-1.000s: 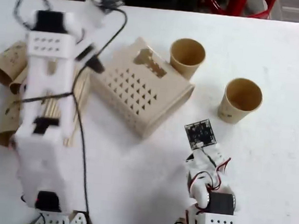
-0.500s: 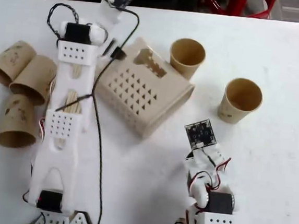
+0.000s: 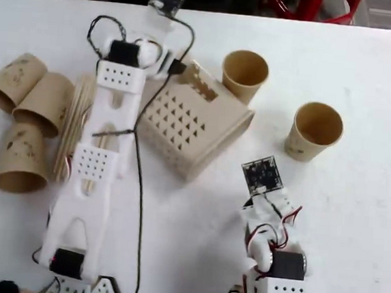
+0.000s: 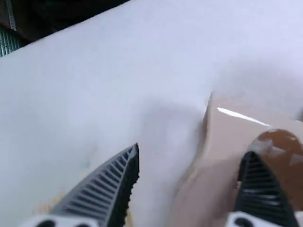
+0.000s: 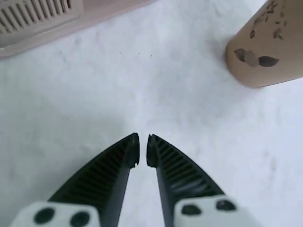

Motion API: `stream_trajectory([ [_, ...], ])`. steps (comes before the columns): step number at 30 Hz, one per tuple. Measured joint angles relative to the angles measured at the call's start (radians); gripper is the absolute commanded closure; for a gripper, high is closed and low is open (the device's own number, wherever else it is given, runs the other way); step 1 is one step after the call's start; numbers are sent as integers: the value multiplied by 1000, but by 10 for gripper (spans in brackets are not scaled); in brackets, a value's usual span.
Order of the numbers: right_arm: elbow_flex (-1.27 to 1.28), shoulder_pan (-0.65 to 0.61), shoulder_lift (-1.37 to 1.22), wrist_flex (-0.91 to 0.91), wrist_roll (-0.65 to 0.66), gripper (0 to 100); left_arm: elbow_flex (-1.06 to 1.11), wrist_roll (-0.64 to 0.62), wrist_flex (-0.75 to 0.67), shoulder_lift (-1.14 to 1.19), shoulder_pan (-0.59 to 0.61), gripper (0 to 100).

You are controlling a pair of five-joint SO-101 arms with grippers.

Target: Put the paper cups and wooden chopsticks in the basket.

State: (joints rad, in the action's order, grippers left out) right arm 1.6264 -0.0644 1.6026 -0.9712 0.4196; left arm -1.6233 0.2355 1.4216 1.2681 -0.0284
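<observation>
Left end effector (image 4: 190,153) spread at basket (image 4: 227,130); right end effector (image 5: 142,142) closed near leaf-printed cup (image 5: 267,47).

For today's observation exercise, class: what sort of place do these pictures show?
Likely a robotics lab bench: two small white robot arms at a white table, with paper cups, wooden chopsticks and a basket laid out.
</observation>
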Motion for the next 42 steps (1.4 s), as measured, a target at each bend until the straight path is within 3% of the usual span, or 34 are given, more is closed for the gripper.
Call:
stream_trajectory([
  [8, 0, 0, 0, 0, 0, 954, -5, 64, -29, 75, -8, 679],
  [14, 0, 0, 0, 0, 0, 954, -18, 172, -31, 84, -9, 890],
  [20, 0, -2, 0, 0, 0, 954, -15, 299, 9, 72, -6, 889],
  [31, 0, -2, 0, 0, 0, 954, -14, 543, 238, -325, -11, 941],
  [39, -71, 44, 26, 0, -20, 920, -14, 563, 354, -534, -14, 941],
  [42, -195, -15, 32, -38, -61, 881, -14, 563, 358, -554, -6, 941],
])
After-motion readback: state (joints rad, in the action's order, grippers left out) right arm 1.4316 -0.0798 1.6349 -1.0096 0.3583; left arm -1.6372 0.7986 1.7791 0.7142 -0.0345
